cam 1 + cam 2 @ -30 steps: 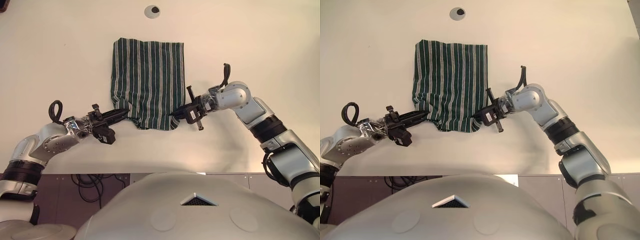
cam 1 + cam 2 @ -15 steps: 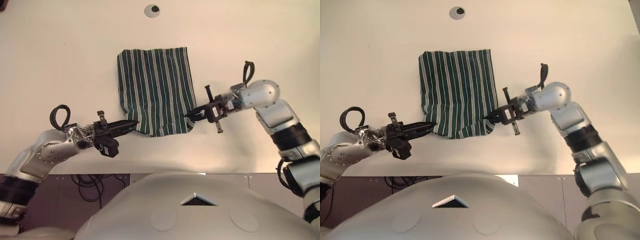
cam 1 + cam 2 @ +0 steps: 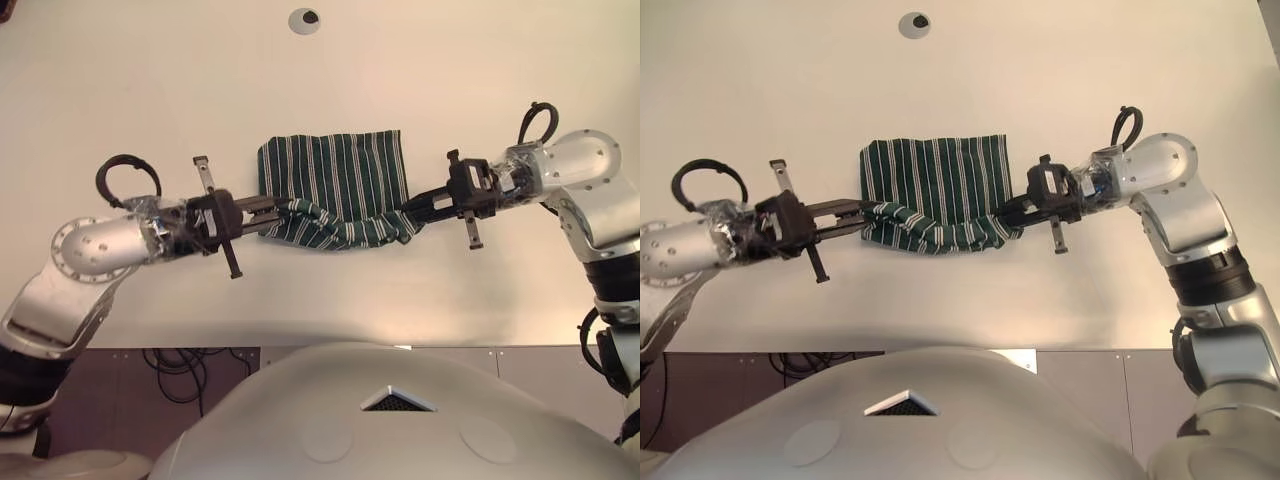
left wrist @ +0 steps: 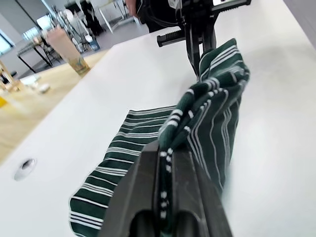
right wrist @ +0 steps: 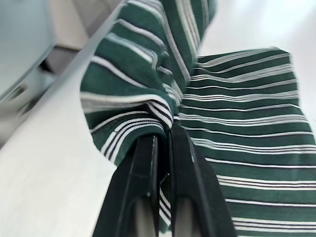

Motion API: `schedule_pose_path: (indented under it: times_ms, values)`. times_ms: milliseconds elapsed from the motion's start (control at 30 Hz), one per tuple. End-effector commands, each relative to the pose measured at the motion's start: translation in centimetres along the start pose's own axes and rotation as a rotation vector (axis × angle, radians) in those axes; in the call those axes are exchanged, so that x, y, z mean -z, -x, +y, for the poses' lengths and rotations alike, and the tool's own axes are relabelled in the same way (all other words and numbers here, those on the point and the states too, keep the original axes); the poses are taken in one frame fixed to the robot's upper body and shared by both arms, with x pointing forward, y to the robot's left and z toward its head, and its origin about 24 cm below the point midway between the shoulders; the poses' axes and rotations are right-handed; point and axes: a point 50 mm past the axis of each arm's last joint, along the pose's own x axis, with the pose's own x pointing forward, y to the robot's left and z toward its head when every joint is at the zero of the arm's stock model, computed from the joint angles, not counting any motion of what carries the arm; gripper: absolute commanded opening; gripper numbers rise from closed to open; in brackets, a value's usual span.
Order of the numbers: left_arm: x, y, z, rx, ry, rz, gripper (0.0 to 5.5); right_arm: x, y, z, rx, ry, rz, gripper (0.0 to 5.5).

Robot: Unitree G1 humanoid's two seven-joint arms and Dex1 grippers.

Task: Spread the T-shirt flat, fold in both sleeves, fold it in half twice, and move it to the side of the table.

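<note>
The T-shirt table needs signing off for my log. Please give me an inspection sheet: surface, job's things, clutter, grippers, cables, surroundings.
Surface: white table, with a round grommet hole at its far side.
Job's things: green striped T-shirt, near edge raised off the table, far part lying flat.
Clutter: nothing seen.
Grippers: left gripper fingers shut on the near-left corner; right gripper fingers shut on the near-right corner.
Cables: black loop at each wrist; cable bundle below the table's near edge.
Surroundings: wooden table in the room beyond.
</note>
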Motion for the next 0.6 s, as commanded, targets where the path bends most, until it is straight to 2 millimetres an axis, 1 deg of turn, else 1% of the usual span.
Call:
schedule_pose_path:
  times_ms: [33,100,167,300,333,433,533,600]
  values:
    - [1.1,-1.0,2.6,-0.05,0.154,0.002,0.02,-1.1,-0.2,-2.9,0.048,-0.104,-0.054,0.03]
    - [1.4,-1.5,4.2,-0.086,0.203,-0.01,0.02,-1.2,-0.5,-4.1,0.065,-0.178,-0.067,0.03]
    - [1.9,-1.6,5.9,-0.122,0.213,0.006,0.02,-1.0,-0.6,-5.2,0.079,-0.239,-0.06,0.03]
    - [3.5,-2.3,8.3,-0.158,0.267,0.045,0.02,-0.3,-1.2,-7.2,0.122,-0.349,-0.017,0.03]
    - [3.9,-2.7,8.7,-0.161,0.284,0.054,0.02,0.0,-1.4,-7.8,0.144,-0.371,0.0,0.03]
    - [4.8,-4.0,9.0,-0.143,0.283,0.083,0.02,0.5,-1.5,-9.1,0.212,-0.422,0.026,0.03]
    - [4.8,-5.4,9.7,-0.145,0.275,0.082,0.02,0.5,-1.4,-9.6,0.24,-0.464,0.021,0.03]
    - [5.2,-5.6,10.3,-0.172,0.27,0.107,0.02,1.1,-1.5,-9.4,0.239,-0.472,0.073,0.03]
